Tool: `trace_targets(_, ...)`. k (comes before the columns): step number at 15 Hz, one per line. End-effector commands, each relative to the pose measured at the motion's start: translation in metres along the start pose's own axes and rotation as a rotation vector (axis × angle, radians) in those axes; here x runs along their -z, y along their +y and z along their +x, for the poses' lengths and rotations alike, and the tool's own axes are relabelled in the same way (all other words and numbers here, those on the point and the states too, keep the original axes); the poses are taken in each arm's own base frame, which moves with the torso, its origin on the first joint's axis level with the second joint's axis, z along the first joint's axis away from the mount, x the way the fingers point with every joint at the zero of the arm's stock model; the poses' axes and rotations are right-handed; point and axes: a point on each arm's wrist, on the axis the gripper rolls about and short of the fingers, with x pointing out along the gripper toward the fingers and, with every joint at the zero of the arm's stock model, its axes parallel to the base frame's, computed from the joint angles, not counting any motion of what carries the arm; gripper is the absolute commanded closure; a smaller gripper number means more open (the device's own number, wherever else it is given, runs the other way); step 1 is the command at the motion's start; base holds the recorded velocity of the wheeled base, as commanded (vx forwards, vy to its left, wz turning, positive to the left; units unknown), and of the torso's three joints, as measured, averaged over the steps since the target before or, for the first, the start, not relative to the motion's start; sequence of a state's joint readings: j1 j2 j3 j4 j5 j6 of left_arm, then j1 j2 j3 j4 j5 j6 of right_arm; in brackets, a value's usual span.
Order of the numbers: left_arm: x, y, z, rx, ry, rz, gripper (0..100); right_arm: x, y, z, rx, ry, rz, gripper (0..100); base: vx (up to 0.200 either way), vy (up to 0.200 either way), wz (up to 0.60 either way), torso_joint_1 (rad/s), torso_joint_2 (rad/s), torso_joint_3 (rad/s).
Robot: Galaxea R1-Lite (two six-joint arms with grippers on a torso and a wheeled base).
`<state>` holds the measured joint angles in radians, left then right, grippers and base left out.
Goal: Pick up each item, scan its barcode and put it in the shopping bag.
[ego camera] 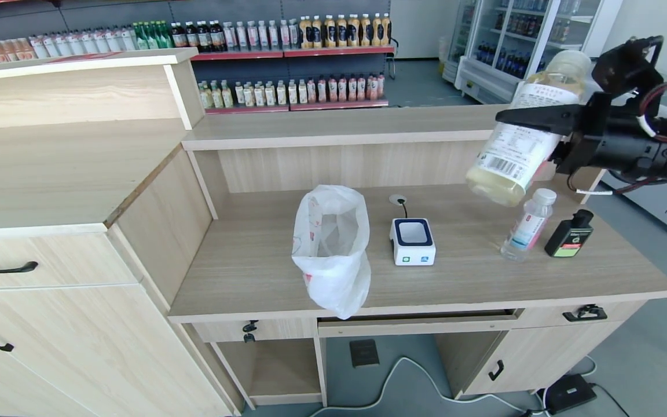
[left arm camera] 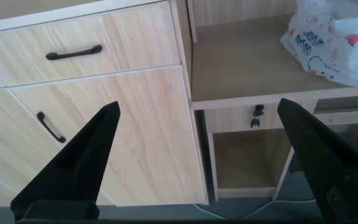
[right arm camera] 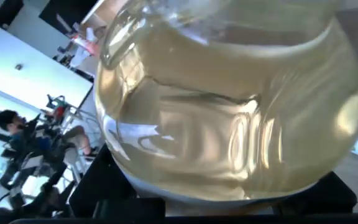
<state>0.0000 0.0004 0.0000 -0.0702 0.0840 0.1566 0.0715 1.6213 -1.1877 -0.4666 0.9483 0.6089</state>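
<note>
Pale wood counter [ego camera: 472,278] fills the middle of a shop, with drink shelves [ego camera: 287,55] along the far wall. On it, a white shopping bag [ego camera: 330,249] stands open just left of a small white scanner [ego camera: 413,240]. Farther right are 1 small clear bottle [ego camera: 527,226] and 1 black item [ego camera: 569,233].

The right gripper [ego camera: 533,136] is clamped across the middle of a large bottle [ego camera: 507,165], held in the air above the counter's right end, well apart from the scanner. The bottle is tilted, cap far and high, base low and near. It is clear plastic, full of pale yellow liquid, with a white label whose barcode faces near and down. The left gripper [left arm camera: 197,104] hangs low at the left by the cabinet doors, its 2 fingers spread with nothing between them.

The step in hand looks like scanning. To do it well, the bottle should travel left and down over the scanner's window, with the wrist turned so the barcode squarely faces the glass. A full, smooth bottle may slip, so the grip should stay firm and the motion slow.
</note>
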Motion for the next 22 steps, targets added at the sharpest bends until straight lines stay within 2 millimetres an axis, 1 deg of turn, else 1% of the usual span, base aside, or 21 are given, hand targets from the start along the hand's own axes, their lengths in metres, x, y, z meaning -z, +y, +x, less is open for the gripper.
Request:
trace_targets(1,0.0,0.0,0.0,0.0,-0.001,0.0,0,0.01,0.064,-0.03,-0.129,0.033,0.005,100,0.0,0.0,0.0,0.0,0.0,0.0)
trace_targets(3,0.0,0.0,0.0,0.0,-0.001,0.0,0,0.029,0.092,-0.039,-0.214,0.078,0.014,100,0.0,0.0,0.0,0.0,0.0,0.0)
trace_targets(4,0.0,0.0,0.0,0.0,-0.001,0.0,0,0.039,0.105,-0.047,-0.265,0.111,0.014,100,0.0,0.0,0.0,0.0,0.0,0.0)
trace_targets(5,0.0,0.0,0.0,0.0,-0.001,0.0,0,0.049,0.115,-0.054,-0.316,0.149,0.012,100,0.0,0.0,0.0,0.0,0.0,0.0)
trace_targets(6,0.0,0.0,0.0,0.0,-0.001,0.0,0,0.054,0.124,-0.06,-0.359,0.171,0.001,100,0.0,0.0,0.0,0.0,0.0,0.0)
trace_targets(7,0.0,0.0,0.0,0.0,-0.001,0.0,0,0.058,0.133,-0.063,-0.392,0.183,-0.007,100,0.0,0.0,0.0,0.0,0.0,0.0)
trace_targets(11,0.0,0.0,0.0,0.0,-0.001,0.0,0,0.063,0.151,-0.071,-0.447,0.197,0.0,100,0.0,0.0,0.0,0.0,0.0,0.0)
trace_targets(13,0.0,0.0,0.0,0.0,-0.001,0.0,0,0.073,0.154,-0.072,-0.476,0.224,0.008,100,0.0,0.0,0.0,0.0,0.0,0.0)
trace_targets(15,0.0,0.0,0.0,0.0,-0.001,0.0,0,0.078,0.151,-0.07,-0.471,0.226,0.006,100,0.0,0.0,0.0,0.0,0.0,0.0)
trace_targets(19,0.0,0.0,0.0,0.0,-0.001,0.0,0,0.09,0.128,-0.056,-0.334,0.159,-0.058,100,0.0,0.0,0.0,0.0,0.0,0.0)
trace_targets(22,0.0,0.0,0.0,0.0,-0.001,0.0,0,0.088,0.121,-0.048,-0.291,0.145,-0.054,100,0.0,0.0,0.0,0.0,0.0,0.0)
